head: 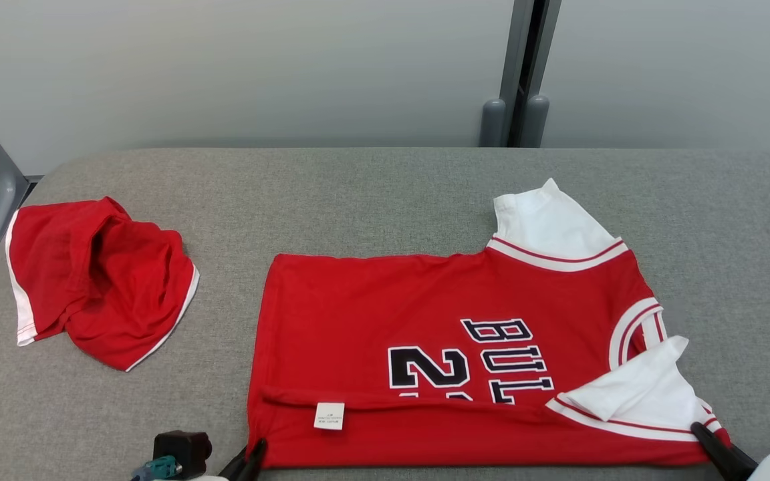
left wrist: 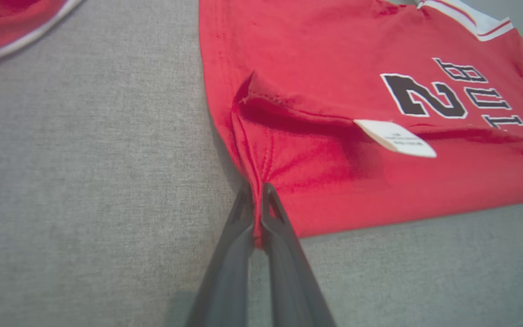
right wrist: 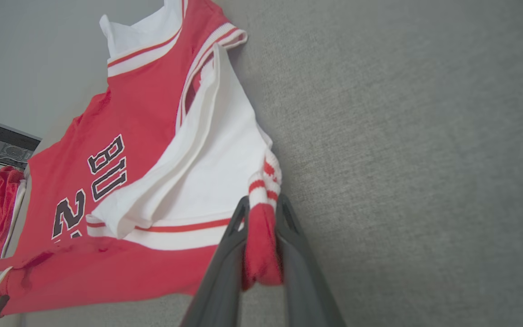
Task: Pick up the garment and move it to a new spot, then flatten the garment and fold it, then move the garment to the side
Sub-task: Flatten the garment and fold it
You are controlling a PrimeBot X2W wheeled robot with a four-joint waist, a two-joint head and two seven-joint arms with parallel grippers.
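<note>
**Both end effectors pinching the jersey's near edge**

The jersey [head: 385, 314] is lying spread across the centre and lower right of the head view on the grey counter [head: 358, 194]. It is lying print up, with its collar pointing to the right of the frame. Its near edge is lying turned over onto the print as a long red band along the bottom of the frame, showing a white label [head: 329, 415].

The left end effector [head: 258, 446] is sitting at the bottom edge, left of centre, with its fingers closed on the jersey's lower left corner. In the left wrist view the red hem is passing between the two tips.

The right end effector [head: 700, 429] is sitting at the lower right, clamping the red-and-white trim beside a white sleeve [head: 632, 394] that is lying folded over the chest.

Red shorts [head: 97, 287] are lying crumpled at the left of the frame, well apart from the jersey.
</note>
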